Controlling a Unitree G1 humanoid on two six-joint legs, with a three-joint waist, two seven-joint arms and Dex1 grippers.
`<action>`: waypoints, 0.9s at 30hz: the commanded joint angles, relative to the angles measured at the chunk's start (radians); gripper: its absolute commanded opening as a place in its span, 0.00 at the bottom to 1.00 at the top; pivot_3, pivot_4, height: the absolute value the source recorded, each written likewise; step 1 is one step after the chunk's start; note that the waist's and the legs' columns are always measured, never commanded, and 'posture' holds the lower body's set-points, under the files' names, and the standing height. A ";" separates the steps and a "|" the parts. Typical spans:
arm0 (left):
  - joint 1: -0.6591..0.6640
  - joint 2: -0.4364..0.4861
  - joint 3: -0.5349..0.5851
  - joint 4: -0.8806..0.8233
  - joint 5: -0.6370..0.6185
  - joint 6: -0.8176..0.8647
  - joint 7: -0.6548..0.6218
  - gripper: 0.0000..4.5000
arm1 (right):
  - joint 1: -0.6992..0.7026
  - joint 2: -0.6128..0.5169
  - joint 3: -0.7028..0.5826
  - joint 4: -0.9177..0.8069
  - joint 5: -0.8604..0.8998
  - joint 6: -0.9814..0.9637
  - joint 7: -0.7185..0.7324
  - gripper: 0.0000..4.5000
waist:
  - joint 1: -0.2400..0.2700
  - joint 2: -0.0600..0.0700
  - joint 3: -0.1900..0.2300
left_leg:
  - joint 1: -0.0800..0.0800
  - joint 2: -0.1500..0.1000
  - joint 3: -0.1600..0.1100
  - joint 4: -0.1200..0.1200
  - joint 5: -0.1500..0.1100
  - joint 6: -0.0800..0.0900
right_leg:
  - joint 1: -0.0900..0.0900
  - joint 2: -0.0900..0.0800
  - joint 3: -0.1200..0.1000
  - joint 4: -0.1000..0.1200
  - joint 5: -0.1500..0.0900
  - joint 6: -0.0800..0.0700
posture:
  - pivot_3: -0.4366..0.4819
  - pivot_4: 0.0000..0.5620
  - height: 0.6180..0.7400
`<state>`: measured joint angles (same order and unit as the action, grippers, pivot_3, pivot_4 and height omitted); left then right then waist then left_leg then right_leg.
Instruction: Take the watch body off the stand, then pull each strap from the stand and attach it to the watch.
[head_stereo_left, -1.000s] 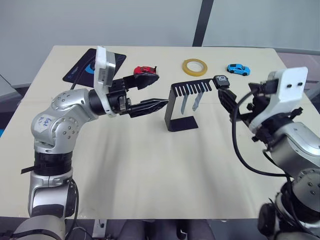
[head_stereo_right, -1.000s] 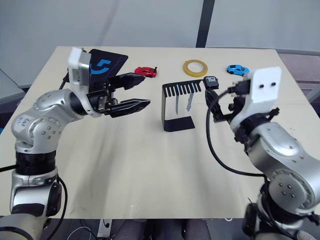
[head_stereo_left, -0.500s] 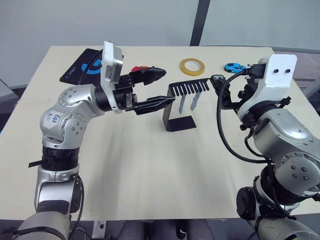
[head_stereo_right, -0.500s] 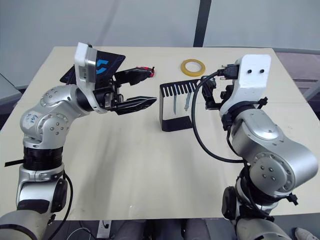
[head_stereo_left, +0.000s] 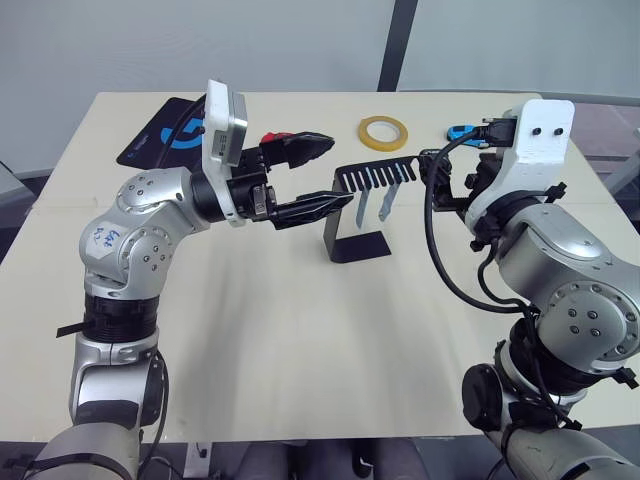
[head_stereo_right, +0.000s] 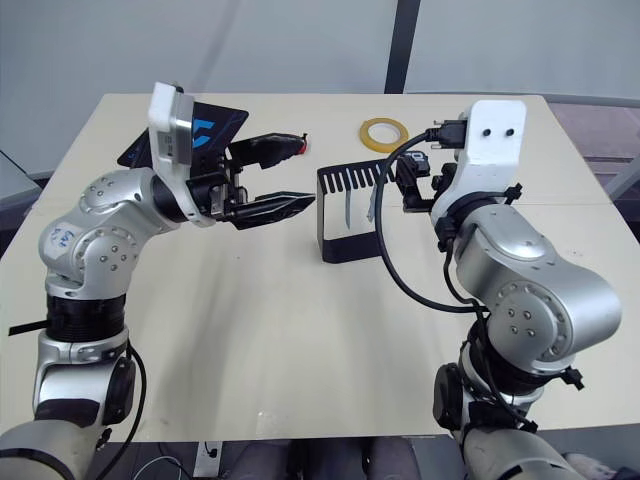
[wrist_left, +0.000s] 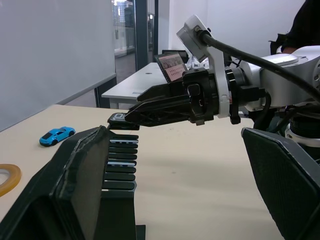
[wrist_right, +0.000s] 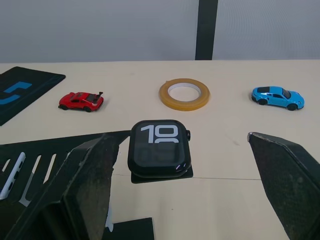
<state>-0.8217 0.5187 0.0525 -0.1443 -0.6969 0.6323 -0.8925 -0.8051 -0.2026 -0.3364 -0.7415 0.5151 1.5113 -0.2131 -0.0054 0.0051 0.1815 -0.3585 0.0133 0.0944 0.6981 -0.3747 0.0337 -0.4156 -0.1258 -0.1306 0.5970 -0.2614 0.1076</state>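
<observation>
Right pincer closing in on the watch body; nothing lifted yet.

On the left, the left pincer (head_stereo_left: 318, 175) stays spread and empty, hovering just left of the stand (head_stereo_left: 362, 212), barely shifted over the last half second. The two straps (head_stereo_left: 373, 206) hang from the stand's slots, untouched. On the right, the right pincer (wrist_right: 185, 175) has edged closer, its fingers released and wide, bracketing the watch body (wrist_right: 160, 148), which sits on the stand's right end above the tabletop (head_stereo_left: 300, 340). The first grasp looks imminent.
</observation>
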 joint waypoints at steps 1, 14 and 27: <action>-0.014 -0.001 0.014 -0.033 -0.006 -0.007 0.006 1.00 | -0.023 0.001 0.001 -0.007 -0.030 -0.004 0.018 0.99 | 0.000 0.000 0.000 | 0.000 0.000 0.000 0.000 0.000 0.000 | 0.000 0.000 0.000 0.000 0.000 0.000 | 0.48 0.27 0.93; -0.011 0.000 0.014 -0.040 -0.011 -0.004 0.013 1.00 | -0.021 0.027 0.037 0.059 -0.103 -0.054 0.073 0.99 | -0.001 0.000 0.000 | 0.000 0.000 0.000 0.000 0.000 0.000 | 0.000 0.000 0.000 0.000 0.000 0.000 | 0.48 0.27 0.93; -0.013 -0.006 0.013 -0.045 -0.010 -0.007 0.024 1.00 | -0.007 0.026 0.065 0.105 -0.152 -0.120 0.111 0.99 | -0.001 0.000 0.000 | 0.000 0.000 0.000 0.000 0.000 0.000 | 0.000 0.000 0.000 0.000 0.000 0.000 | 0.48 0.27 0.93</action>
<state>-0.8217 0.5141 0.0525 -0.1496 -0.6975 0.6332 -0.8732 -0.8073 -0.1797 -0.2769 -0.6218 0.3729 1.4119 -0.1095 -0.0066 0.0053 0.1815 -0.3587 0.0138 0.0946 0.6977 -0.3746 0.0335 -0.4159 -0.1257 -0.1304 0.5967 -0.2614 0.1076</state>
